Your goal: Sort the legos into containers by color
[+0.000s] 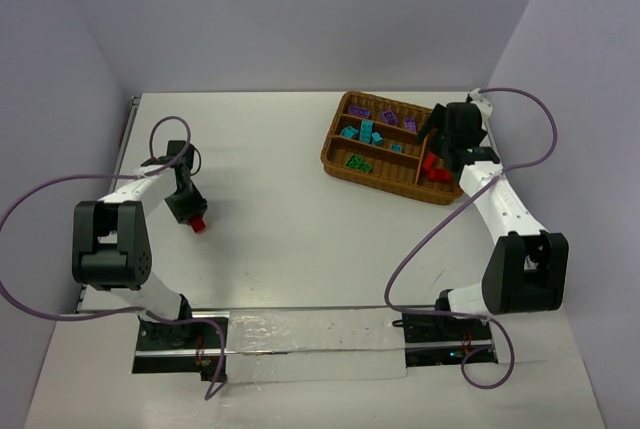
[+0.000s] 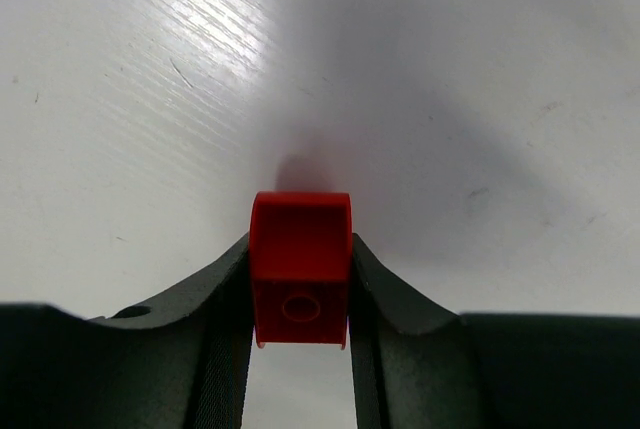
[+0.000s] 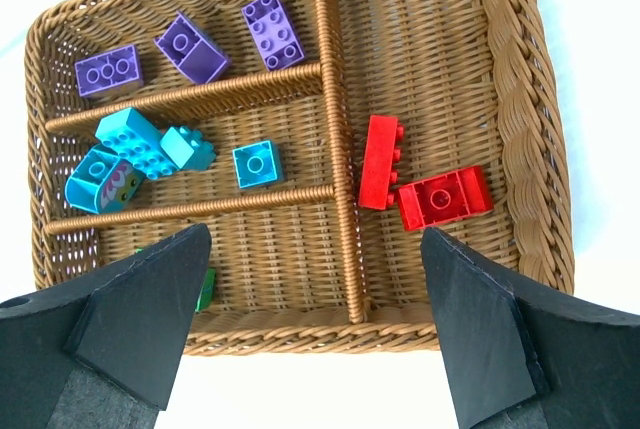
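On the left side of the white tabletop (image 1: 280, 169), the left tool (image 1: 192, 217) is clamped on a small red plastic brick with one rounded end (image 2: 300, 239), a finger pressed against each flat side. The brick's long axis runs in line with the fingers, and its rounded end points away from the wrist. At far right, the right tool (image 3: 315, 319) hangs over the brown woven wicker tray (image 3: 520, 109), fingers spread wide and holding nothing. In the tray's wider section, a long red brick (image 3: 380, 161) lies parallel to the divider, with a second red brick (image 3: 445, 197) set crosswise beside it. Purple bricks (image 3: 190, 44) fill the far slot and teal bricks (image 3: 135, 144) the middle one.
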Controlling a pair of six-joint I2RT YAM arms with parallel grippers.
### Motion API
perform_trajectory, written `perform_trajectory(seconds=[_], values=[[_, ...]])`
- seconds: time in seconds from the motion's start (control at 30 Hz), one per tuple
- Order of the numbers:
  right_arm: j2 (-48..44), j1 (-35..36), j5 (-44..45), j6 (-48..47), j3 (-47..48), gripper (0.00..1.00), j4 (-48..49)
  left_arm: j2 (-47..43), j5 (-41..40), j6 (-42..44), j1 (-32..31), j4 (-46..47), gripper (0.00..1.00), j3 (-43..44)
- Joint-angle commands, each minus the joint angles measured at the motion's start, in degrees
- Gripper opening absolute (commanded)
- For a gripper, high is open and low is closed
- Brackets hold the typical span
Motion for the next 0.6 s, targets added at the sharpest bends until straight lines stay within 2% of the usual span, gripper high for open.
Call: perform_trajectory(seconds=[0.0, 0.13, 0.3, 0.5, 0.57], values=[[-5.07, 0.22, 1.63, -0.51, 0.97, 0.93, -1.52, -4.87, 0.86, -0.90, -7.08, -2.79, 0.00, 6.99], [-10.78, 0.16, 2.69, -1.57, 0.25, 0.93, -4.57, -2.66, -1.72, -4.22, -20.15, -7.24, 0.00, 20.85], [-20.18, 0.09, 5.58, -2.50, -1.20, 0.96, -9.37, 7.73, -1.72, -5.29, -34.97, -9.71, 0.00, 39.25], [-28.33, -0.05, 9.42, -2.30, -0.40, 0.97, -14.08, 22.58, 4.02, -3.67, -44.91, -10.53, 0.00, 65.14], [-31.08, -0.19, 10.48, -1.89, 0.00, 0.97, -15.08, 26.73, 8.19, -3.61, -47.30, -9.43, 0.00, 69.36]])
